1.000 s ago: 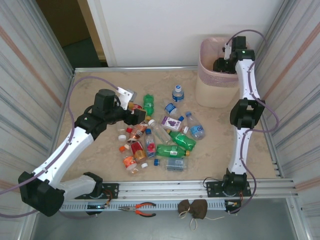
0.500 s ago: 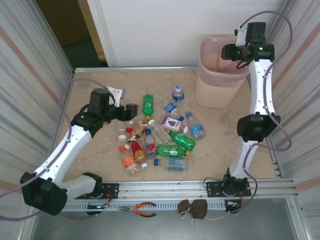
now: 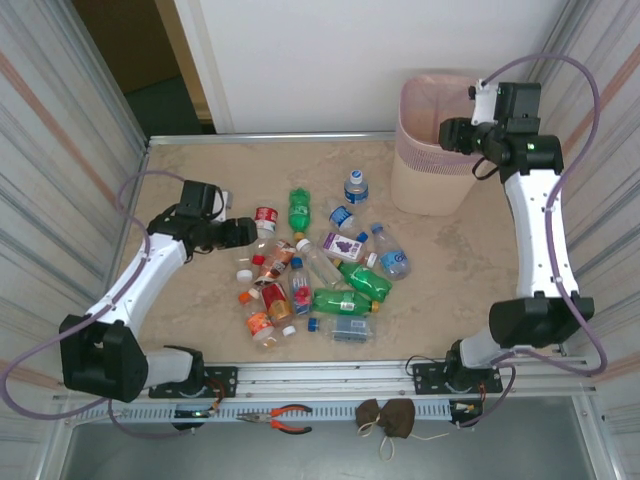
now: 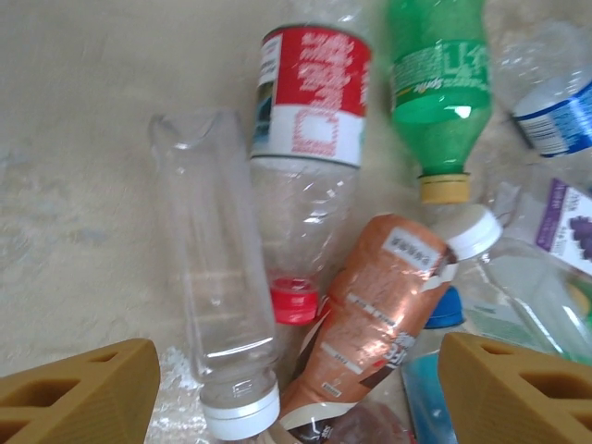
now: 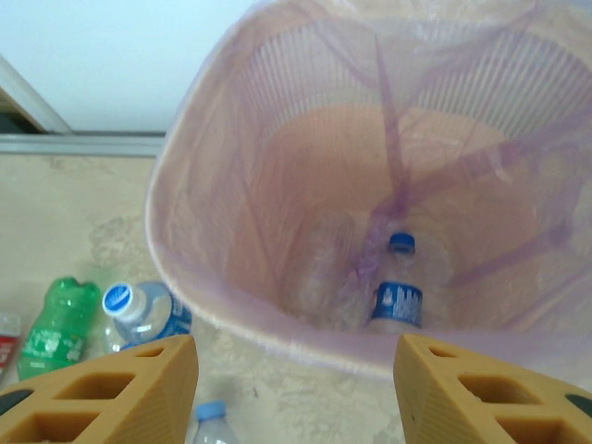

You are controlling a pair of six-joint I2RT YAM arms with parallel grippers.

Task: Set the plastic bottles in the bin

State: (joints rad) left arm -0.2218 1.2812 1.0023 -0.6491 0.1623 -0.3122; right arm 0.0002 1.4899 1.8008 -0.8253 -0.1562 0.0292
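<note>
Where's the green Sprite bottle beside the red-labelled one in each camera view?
Top external: the green bottle, just up and left of centre.
Left wrist: top right, yellow cap pointing down.
Right wrist: lower left corner.
Shared landmark: the red-labelled bottle lying just left of it.

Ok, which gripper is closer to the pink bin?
Right. The right gripper hovers at the bin's rim, looking in; the left gripper is far across the table, over the bottles.

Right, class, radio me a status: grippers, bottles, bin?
Left gripper open, low over the plastic bottles. Right gripper open, empty, above the bin. Blue-labelled bottle lies inside. Nothing blocking.
</note>
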